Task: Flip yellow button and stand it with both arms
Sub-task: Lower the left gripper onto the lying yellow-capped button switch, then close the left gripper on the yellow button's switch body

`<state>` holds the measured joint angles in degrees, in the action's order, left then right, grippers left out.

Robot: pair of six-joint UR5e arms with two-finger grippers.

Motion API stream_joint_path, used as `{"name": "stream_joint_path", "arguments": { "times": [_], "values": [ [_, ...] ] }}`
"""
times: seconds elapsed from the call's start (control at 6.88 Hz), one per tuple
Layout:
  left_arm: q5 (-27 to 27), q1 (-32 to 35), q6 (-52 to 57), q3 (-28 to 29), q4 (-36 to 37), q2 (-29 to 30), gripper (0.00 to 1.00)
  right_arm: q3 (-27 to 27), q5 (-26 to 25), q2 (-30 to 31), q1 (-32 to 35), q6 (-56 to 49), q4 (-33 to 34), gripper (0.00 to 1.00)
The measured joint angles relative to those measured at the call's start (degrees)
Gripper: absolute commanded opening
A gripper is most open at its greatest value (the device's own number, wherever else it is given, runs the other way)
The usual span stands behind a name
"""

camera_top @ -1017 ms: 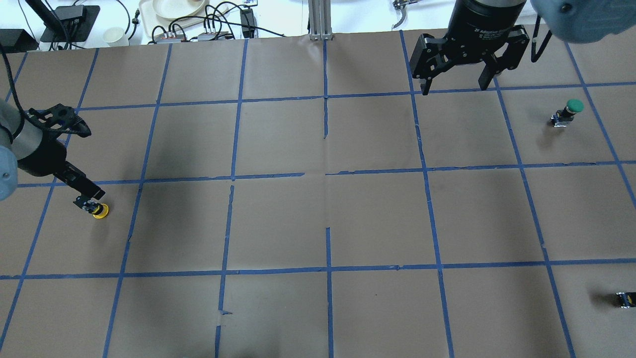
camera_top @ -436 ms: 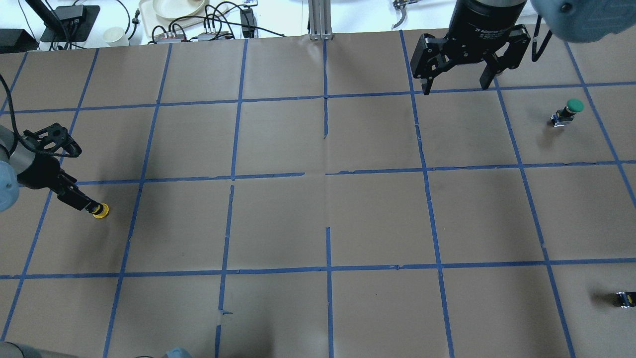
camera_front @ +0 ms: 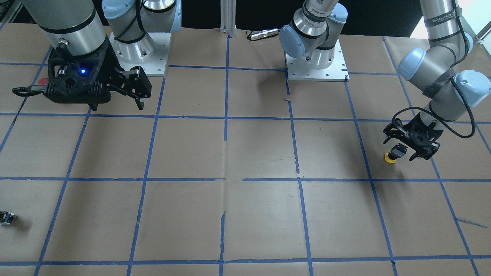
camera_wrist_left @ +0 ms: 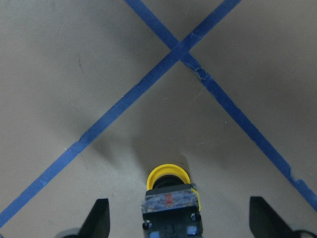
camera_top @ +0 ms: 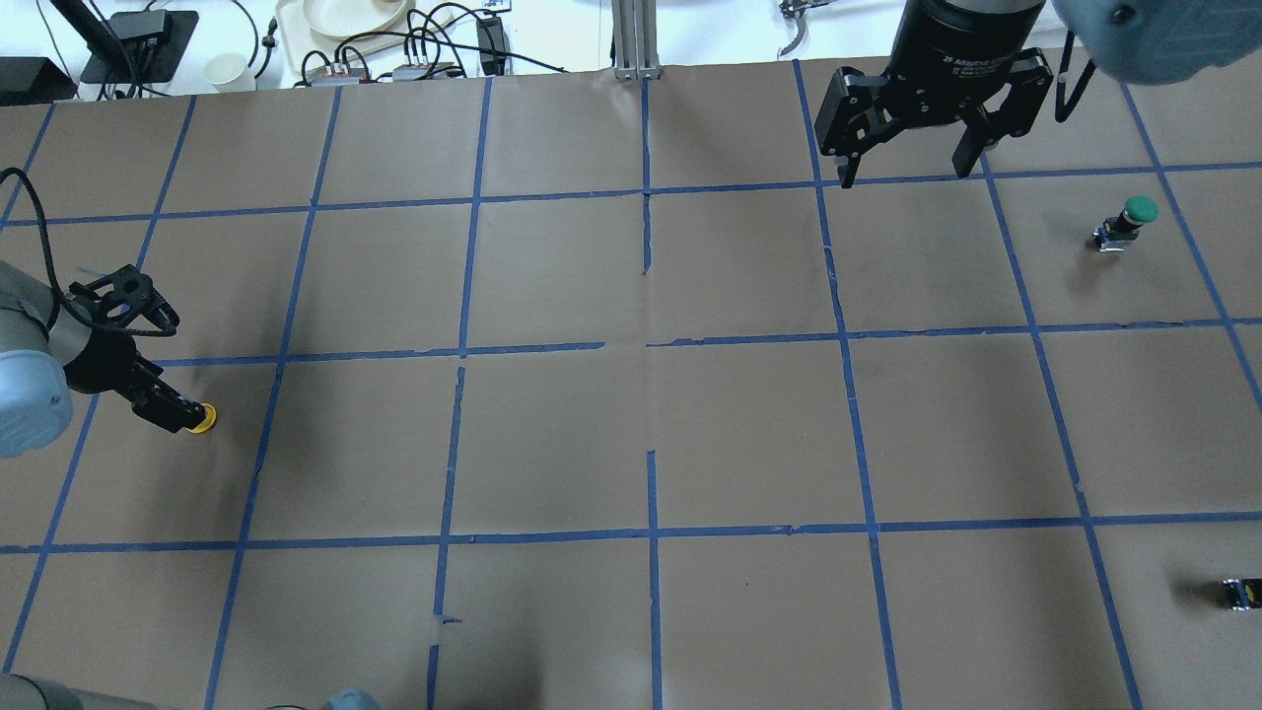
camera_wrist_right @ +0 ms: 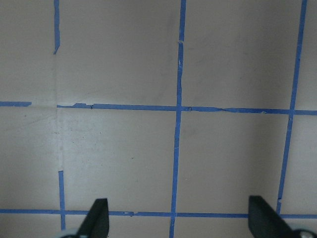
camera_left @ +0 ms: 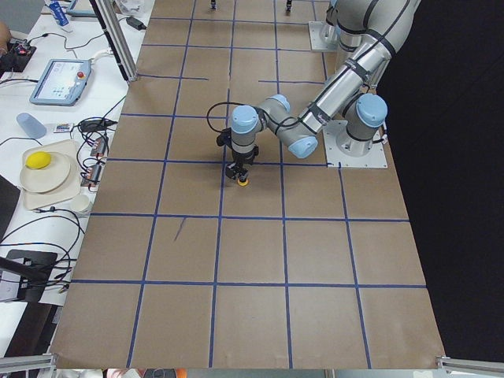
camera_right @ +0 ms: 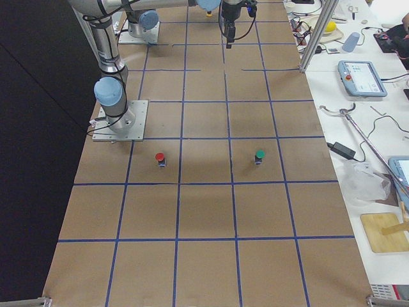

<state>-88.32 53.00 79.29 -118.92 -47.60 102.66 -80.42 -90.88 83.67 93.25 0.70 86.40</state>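
At the far left of the paper-covered surface (camera_top: 552, 444), the left gripper (camera_front: 402, 152) sits low with its jaws released, spread to either side of the yellow button (camera_top: 202, 420) without touching it. The button's cap points away from the wrist. Well to the right, the right gripper (camera_top: 903, 177) hangs with its jaws released and empty. Beyond it stands a green-capped button (camera_top: 1129, 219), and a tiny dark block (camera_top: 1240, 594) lies at the right edge.

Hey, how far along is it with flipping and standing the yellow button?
Nothing looks finished. In hand: the open left pincer straddles the yellow button, not gripping it. Left: grip, lift, likely hand to the right pincer, which hangs open far off, then flip and stand it.
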Motion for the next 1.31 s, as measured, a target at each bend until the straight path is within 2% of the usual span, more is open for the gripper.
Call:
{"name": "stream_joint_path", "arguments": {
  "times": [0.15, 0.73, 1.02, 1.31],
  "values": [
    [-0.01, 0.0, -0.01, -0.36, 0.57, 0.05, 0.9, 0.0, 0.0, 0.0, 0.0, 0.0, 0.0, 1.0],
    [-0.25, 0.0, 0.8, -0.42, 0.84, -0.08, 0.83, 0.0, 0.0, 0.0, 0.0, 0.0, 0.0, 1.0],
    [-1.52, 0.01, 0.89, -0.38, 0.84, 0.13, 0.83, 0.0, 0.0, 0.0, 0.0, 0.0, 0.0, 1.0],
    [-2.12, 0.07, 0.87, -0.42, 0.84, 0.3, 0.73, 0.0, 0.0, 0.0, -0.02, 0.0, 0.0, 1.0]
  ]
}}
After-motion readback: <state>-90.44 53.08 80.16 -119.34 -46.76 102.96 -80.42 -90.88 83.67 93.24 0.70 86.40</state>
